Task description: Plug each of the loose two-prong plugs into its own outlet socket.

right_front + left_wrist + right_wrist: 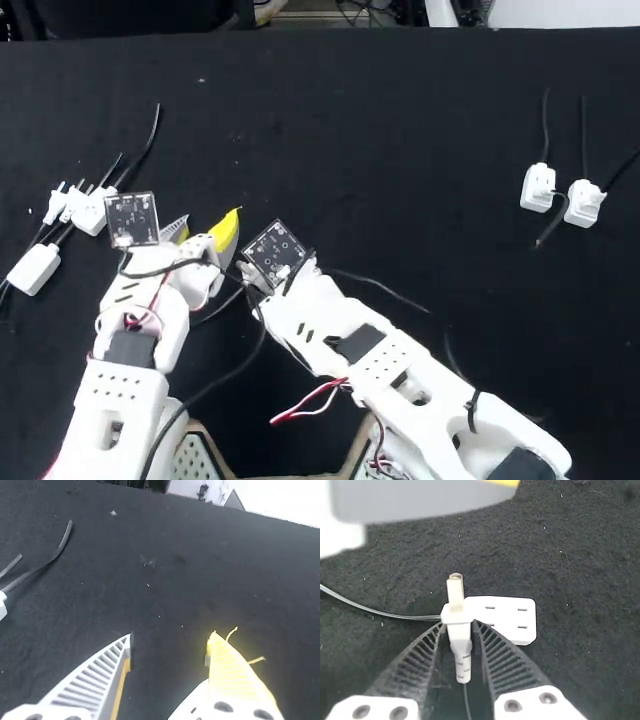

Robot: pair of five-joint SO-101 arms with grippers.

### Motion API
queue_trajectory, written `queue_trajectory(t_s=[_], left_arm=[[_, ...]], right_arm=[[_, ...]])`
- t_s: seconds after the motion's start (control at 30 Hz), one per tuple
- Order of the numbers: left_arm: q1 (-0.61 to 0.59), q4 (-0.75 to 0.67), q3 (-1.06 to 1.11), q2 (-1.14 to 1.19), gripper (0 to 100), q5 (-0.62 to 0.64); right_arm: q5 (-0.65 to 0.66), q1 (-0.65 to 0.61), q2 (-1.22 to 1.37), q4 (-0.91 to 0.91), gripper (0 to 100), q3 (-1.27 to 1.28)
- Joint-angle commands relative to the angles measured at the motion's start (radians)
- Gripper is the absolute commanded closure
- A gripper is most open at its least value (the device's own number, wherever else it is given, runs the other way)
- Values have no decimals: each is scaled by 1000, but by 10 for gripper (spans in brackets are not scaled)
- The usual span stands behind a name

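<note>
My right gripper point(457, 625) is shut on a white two-prong plug point(454, 595), whose prongs point out past the fingertips. Right beside the plug, a white outlet socket point(506, 621) lies flat on the black cloth with its slots facing up. In the high view the right arm point(335, 335) reaches toward the table's left middle, close beside the left arm. My left gripper point(203, 226) point(170, 642) is open above bare cloth, with one white finger point(107, 667) and one yellow finger point(232, 667). Loose white plugs point(75, 207) and a white block point(32, 268) lie at the far left.
Two white plug-and-socket pairs point(560, 195) with black cords sit at the right. A thin cable point(370, 611) runs across the cloth near the held plug. Black cords point(140, 150) trail from the left plugs. The left arm's blurred body point(420, 500) looms close over the right gripper.
</note>
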Motion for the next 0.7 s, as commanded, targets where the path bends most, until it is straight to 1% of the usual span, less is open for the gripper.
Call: queue_trajectory(t_s=[0.0, 0.03, 0.13, 0.17, 0.37, 0.5, 0.67], left_arm=[[22, -8, 67, -123, 755, 3], [44, -26, 93, -140, 755, -23], [128, -61, 154, -178, 757, -152], [137, -66, 160, -183, 758, -178], [99, -63, 154, -184, 757, -164], [99, -61, 163, -183, 755, -169], [99, -61, 163, -181, 755, -169]], right_arm=[[-3, -14, -39, -21, 986, -8], [-3, -14, -39, -21, 986, -10], [-3, -14, -39, -20, 987, -10], [-3, -12, -39, -20, 987, -10], [-3, -12, -39, -18, 987, -10], [-3, -12, -64, -14, 987, -10], [-3, -12, -211, 107, 987, -7]])
